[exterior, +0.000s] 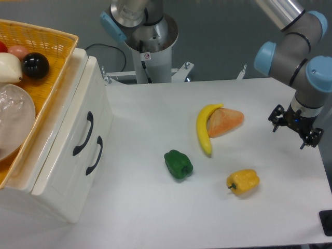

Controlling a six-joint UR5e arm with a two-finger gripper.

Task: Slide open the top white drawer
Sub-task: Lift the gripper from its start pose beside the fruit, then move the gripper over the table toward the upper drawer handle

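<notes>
The white cabinet stands at the left of the table, its front facing right. The top white drawer (66,136) sits flush in the front, with its black curved handle (83,133) just above the lower drawer's like handle (94,154). My gripper (290,133) hangs over the far right of the table, pointing down. It is open with nothing between its fingers. The whole width of the table separates it from the cabinet.
A yellow wicker basket (49,49) holding a black ball, other items and a clear bowl rests on the cabinet top. On the table lie a banana (203,127), an orange wedge (226,120), a green pepper (178,164) and a yellow pepper (243,181). The robot base (148,46) stands behind.
</notes>
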